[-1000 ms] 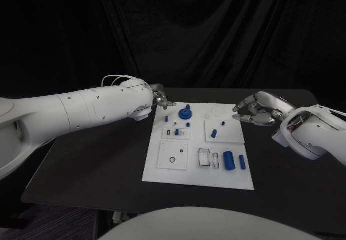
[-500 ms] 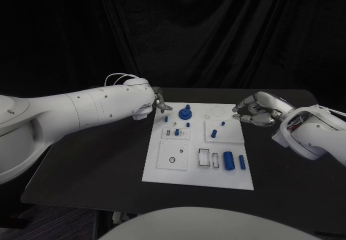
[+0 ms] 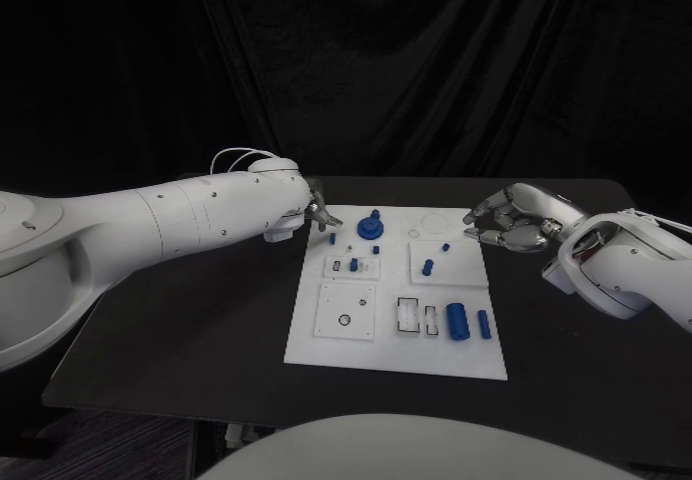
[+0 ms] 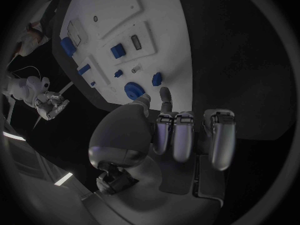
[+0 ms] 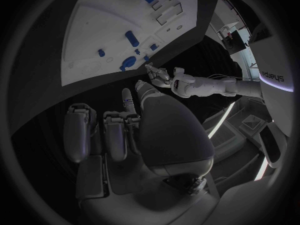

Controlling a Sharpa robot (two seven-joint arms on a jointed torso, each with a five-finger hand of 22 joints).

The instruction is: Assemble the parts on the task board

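Note:
The white task board (image 3: 329,345) lies in the middle of the black table. Blue parts stand on it: a round knob (image 3: 371,228) at its far end, small pegs (image 3: 428,267) in the middle, and a thick cylinder (image 3: 457,321) beside a thinner one (image 3: 483,323) on the near right. My left hand (image 3: 319,213) hovers at the board's far left corner, fingers curled, holding nothing. In the left wrist view, that hand (image 4: 181,130) sits just short of the knob (image 4: 133,90). My right hand (image 3: 506,226) hangs off the board's far right edge, fingers curled in on nothing.
The board (image 4: 144,15) carries raised white blocks with slots and holes. Bare black tabletop (image 3: 188,330) runs along both sides of the board. A dark curtain closes the back. My big left forearm (image 3: 159,225) stretches over the table's left side.
My left hand has slid a little nearer along the board's far left corner. The right hand has barely moved.

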